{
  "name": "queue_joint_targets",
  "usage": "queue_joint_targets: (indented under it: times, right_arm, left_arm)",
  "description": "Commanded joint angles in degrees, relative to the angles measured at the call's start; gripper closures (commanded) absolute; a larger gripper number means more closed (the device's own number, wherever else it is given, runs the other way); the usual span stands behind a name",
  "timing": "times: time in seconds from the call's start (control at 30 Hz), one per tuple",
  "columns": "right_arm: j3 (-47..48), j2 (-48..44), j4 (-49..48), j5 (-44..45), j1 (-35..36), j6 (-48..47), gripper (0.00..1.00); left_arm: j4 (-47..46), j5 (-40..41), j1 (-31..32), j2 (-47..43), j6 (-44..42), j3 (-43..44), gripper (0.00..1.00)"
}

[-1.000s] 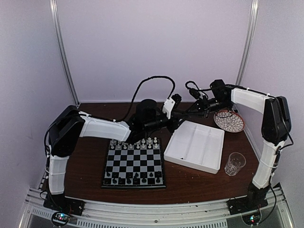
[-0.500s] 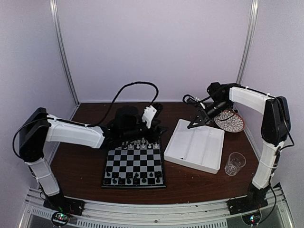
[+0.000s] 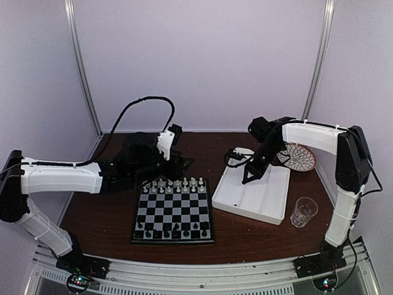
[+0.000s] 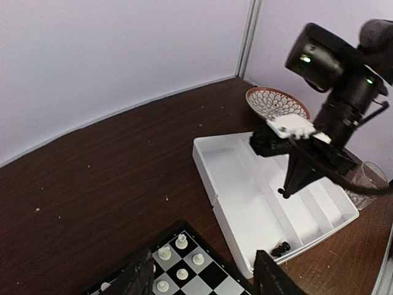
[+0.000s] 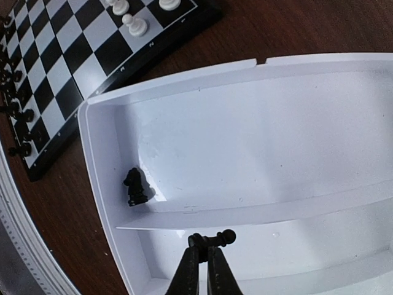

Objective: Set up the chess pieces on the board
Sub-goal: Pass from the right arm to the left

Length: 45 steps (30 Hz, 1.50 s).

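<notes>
The right jaws are closed on a black pawn (image 5: 216,237), seemingly by its base, having been lowered from high above into the tray (image 5: 101,172), where a knight (image 5: 135,186) is left. The left jaws, now open and empty, have been drawn back over the far edge of the board (image 3: 174,212), so only the tray wall must be cleared.

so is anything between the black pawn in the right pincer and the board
Only the side wall of the tray, which the pawn in the right pincer must clear. Nothing else shows between tray and board; the left pincer hovers over the white end.
</notes>
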<state>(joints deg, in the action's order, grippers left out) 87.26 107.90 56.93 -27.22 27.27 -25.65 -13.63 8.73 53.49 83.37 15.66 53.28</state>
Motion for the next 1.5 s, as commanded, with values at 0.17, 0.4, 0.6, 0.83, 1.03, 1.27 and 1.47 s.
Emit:
queue_joint_targets:
  times: [0.17, 0.4, 0.6, 0.83, 1.03, 1.27, 1.47]
  right_arm:
    - [-10.8, -15.1, -8.6, 13.3, 6.7, -14.9, 0.95]
    - [-11.4, -21.8, -5.5, 3.4, 7.4, -19.8, 0.94]
    - [-10.7, -23.5, -1.9, 1.2, 8.1, -23.6, 0.94]
    - [-8.5, -23.4, 1.8, -0.9, 8.9, -25.8, 0.94]
    - [-7.4, -22.7, 3.0, -1.5, 10.0, -26.5, 0.94]
    - [-5.8, -22.3, 3.6, -1.3, 10.7, -26.1, 0.94]
    - [-6.0, -21.6, 2.1, 0.5, 10.7, -25.7, 0.94]
  left_arm:
    - [7.6, -26.3, -10.1, 9.8, 27.3, 11.0, 0.51]
    - [1.9, -45.1, -10.3, 25.9, 41.8, 24.2, 0.55]
    - [-9.2, -53.4, -9.4, 33.7, 54.1, 29.9, 0.61]
    - [-7.1, -59.5, -7.7, 37.5, 57.1, 35.0, 0.66]
    - [-5.5, -62.8, -5.9, 39.8, 58.3, 38.2, 0.69]
    - [-2.1, -63.6, -5.4, 40.4, 57.4, 38.8, 0.69]
    - [-3.0, -64.8, -5.2, 41.6, 59.1, 39.0, 0.68]
